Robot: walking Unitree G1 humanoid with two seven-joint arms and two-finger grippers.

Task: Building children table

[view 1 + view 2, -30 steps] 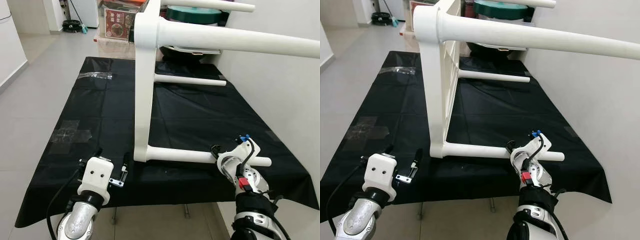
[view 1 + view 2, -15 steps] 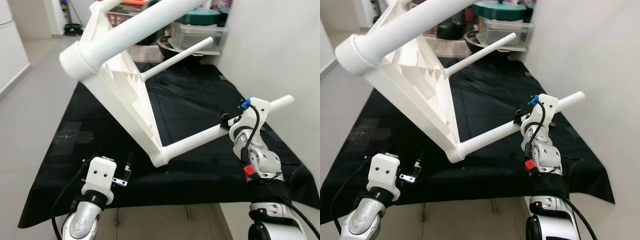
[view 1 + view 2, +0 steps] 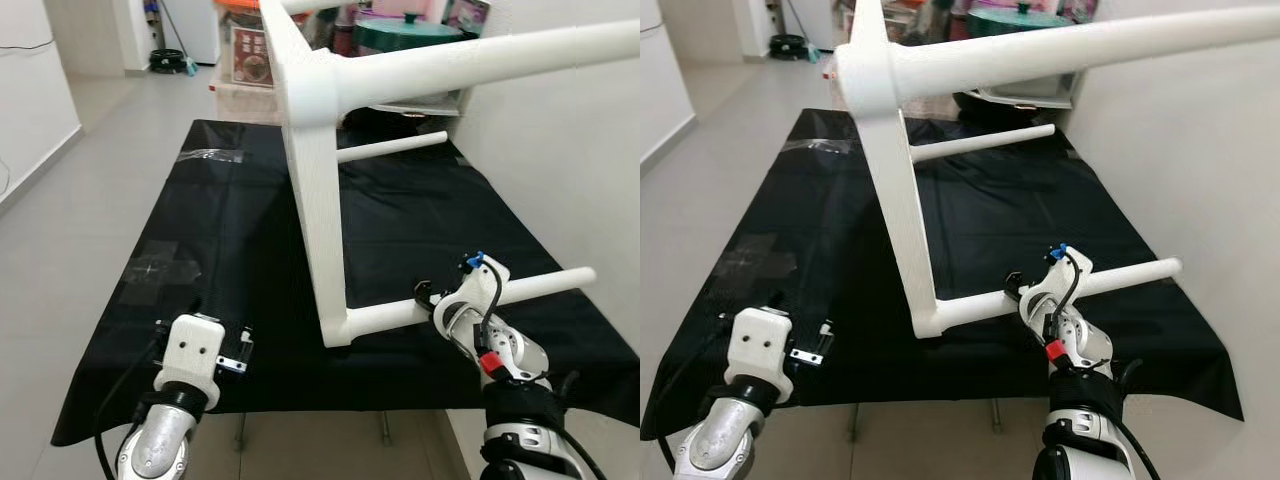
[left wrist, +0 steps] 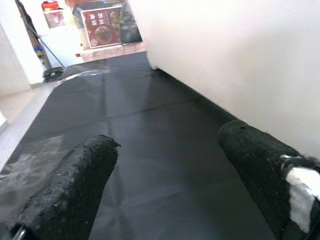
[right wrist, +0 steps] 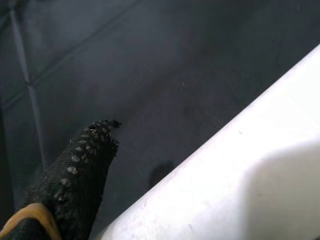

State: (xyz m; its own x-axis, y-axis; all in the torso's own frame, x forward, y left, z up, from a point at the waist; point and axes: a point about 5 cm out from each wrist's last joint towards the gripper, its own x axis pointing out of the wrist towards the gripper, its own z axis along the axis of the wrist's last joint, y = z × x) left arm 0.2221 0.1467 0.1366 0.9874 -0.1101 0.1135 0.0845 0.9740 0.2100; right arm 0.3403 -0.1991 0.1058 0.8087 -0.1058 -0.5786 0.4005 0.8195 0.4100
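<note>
A white children's table point(image 3: 318, 190) stands on its side on a black cloth point(image 3: 220, 220), its top upright on edge and its legs pointing right. My right gripper point(image 3: 437, 301) is shut on the lower near leg point(image 3: 530, 289), close to where that leg meets the top. In the right wrist view one black finger point(image 5: 75, 175) lies beside the white leg point(image 5: 240, 175). My left gripper point(image 3: 220, 335) hovers open over the cloth's front left, left of the tabletop's lower corner. Its two fingers point(image 4: 75, 185) hold nothing, with the white tabletop point(image 4: 240, 55) beside them.
Storage boxes point(image 3: 250, 60) and a green-lidded pot point(image 3: 400, 30) stand behind the cloth. A white wall point(image 3: 560, 140) runs close along the right side. Clear tape patches point(image 3: 155, 270) lie on the cloth's left part. Open grey floor point(image 3: 70, 210) lies to the left.
Half a second ago my right gripper held the leg raised and the table tilted back to the left. Now the leg is lowered and the tabletop stands upright again. The left gripper stayed put.
</note>
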